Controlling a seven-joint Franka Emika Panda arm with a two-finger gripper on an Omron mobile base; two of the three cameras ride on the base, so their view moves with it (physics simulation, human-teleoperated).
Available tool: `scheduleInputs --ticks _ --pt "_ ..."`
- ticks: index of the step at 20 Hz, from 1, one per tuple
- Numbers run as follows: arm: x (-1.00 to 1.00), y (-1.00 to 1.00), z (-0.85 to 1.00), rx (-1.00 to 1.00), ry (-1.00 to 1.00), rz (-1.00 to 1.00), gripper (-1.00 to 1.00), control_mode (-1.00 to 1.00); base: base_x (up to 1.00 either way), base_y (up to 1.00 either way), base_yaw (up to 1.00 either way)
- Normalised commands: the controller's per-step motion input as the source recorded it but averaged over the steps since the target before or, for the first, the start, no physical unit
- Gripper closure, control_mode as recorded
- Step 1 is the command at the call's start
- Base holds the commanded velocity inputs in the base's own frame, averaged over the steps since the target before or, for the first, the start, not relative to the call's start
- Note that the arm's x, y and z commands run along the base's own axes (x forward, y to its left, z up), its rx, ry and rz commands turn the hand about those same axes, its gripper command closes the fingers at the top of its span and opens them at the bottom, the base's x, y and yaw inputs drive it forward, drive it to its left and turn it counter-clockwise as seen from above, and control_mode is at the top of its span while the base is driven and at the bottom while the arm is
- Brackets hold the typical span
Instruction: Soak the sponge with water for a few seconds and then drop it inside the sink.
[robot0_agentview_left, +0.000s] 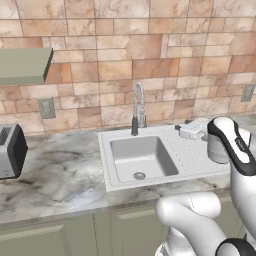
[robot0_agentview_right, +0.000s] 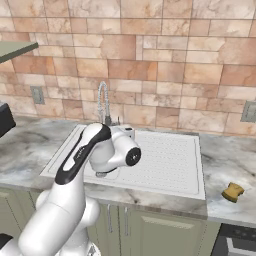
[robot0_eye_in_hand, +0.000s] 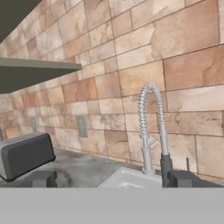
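The sponge (robot0_agentview_right: 233, 191), a small ochre block, lies on the marble counter right of the sink, far from my hand. The pale sink (robot0_agentview_left: 116, 181) has a square basin, a round drain (robot0_agentview_left: 139, 175) and a ribbed drainboard (robot0_agentview_left: 192, 152). Its coiled chrome tap (robot0_agentview_left: 138, 107) stands at the back edge. No stream of water is in view. My gripper (robot0_eye_in_hand: 113, 179) is open, its dark fingertips (robot0_eye_in_hand: 43, 178) spread wide with nothing between them. It hovers over the back of the drainboard and faces the tap (robot0_eye_in_hand: 151, 127) and the wall.
A dark toaster (robot0_agentview_left: 10, 150) stands on the counter at the left, under a grey-green shelf (robot0_agentview_left: 22, 65). Wall outlets (robot0_agentview_left: 46, 107) sit on the tiled backsplash. My own white arm (robot0_agentview_right: 90, 155) hides most of the basin in the right base view.
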Motion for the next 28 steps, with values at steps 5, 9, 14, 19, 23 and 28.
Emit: scheduleInputs --ticks 5,9,14,19,23,28 --pt "0.0 0.0 -0.07 0.0 0.08 0.0 -1.0 -1.0 0.0 0.0 0.0" --pt "0.03 0.0 -0.05 0.0 0.0 0.03 -1.0 -1.0 0.0 0.0 0.0" --pt "0.21 0.0 -0.21 0.0 0.0 0.07 -1.0 -1.0 0.0 0.0 0.0" --pt "0.33 0.0 -0.25 0.0 0.0 0.1 -1.0 -1.0 0.0 0.0 0.0" --pt "0.34 0.0 -0.07 -0.02 0.0 0.1 -1.0 -1.0 0.0 0.0 0.0" --pt "0.25 0.0 0.0 -0.03 0.0 0.09 -1.0 -1.0 0.0 0.0 0.0"
